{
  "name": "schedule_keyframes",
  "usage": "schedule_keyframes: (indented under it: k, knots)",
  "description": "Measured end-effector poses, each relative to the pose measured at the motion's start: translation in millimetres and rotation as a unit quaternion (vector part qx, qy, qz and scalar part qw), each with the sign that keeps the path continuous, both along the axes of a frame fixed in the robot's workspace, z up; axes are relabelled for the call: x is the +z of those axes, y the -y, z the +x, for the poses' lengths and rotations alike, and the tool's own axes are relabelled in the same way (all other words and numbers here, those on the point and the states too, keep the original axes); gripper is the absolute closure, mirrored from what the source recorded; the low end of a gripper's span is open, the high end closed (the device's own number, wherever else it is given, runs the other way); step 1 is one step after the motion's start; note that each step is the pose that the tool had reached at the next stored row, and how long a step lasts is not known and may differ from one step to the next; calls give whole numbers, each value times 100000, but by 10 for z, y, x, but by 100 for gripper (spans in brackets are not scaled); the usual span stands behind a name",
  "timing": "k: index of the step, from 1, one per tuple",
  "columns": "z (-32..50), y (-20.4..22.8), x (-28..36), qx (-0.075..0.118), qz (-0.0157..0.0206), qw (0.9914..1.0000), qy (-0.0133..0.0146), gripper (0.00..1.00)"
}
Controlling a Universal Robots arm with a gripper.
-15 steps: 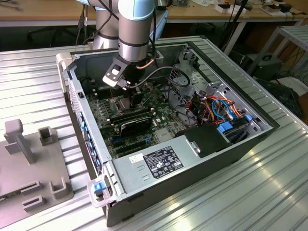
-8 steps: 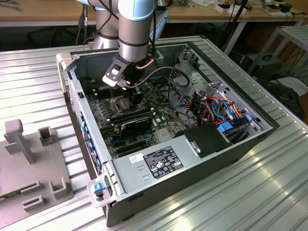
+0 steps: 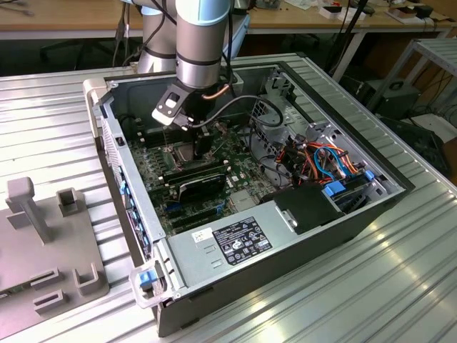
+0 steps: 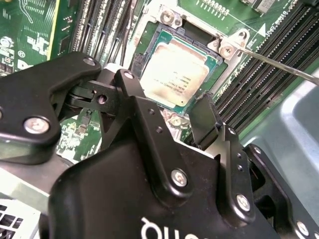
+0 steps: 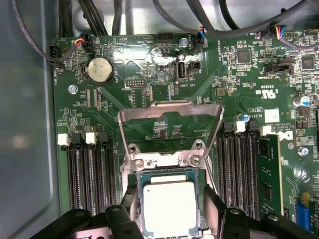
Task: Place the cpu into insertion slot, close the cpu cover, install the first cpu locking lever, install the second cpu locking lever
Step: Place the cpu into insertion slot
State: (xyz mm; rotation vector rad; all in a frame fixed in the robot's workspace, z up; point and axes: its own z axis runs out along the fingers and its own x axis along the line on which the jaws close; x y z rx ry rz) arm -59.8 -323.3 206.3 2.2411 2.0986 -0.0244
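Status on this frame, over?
Open claw straddling cpu; cpu lying in insertion slot; cpu cover raised, not closed; no obstruction seen.

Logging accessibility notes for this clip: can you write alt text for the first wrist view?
The cpu lies flat in the insertion slot on a green motherboard, with the open gripper straddling it. Next to the slot the cpu cover stands raised open, and black memory slots flank the socket on both sides.
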Motion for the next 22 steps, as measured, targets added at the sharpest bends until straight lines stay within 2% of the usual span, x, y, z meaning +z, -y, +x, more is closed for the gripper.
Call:
schedule_keyframes:
  k: [5, 10, 16, 17, 18, 22]
  knots:
    - [0, 0, 65, 0, 0, 100000, -93, 35]
    - [0, 0, 66, 1, 4, 100000, -106, 37]
    - [0, 0, 71, 1, -12, 100000, -127, 74]
    - [0, 0, 87, 10, 0, 100000, -119, 86]
    - [-4, 0, 100, 1, -1, 100000, -121, 89]
    - [-10, 0, 107, 10, 13, 100000, -111, 89]
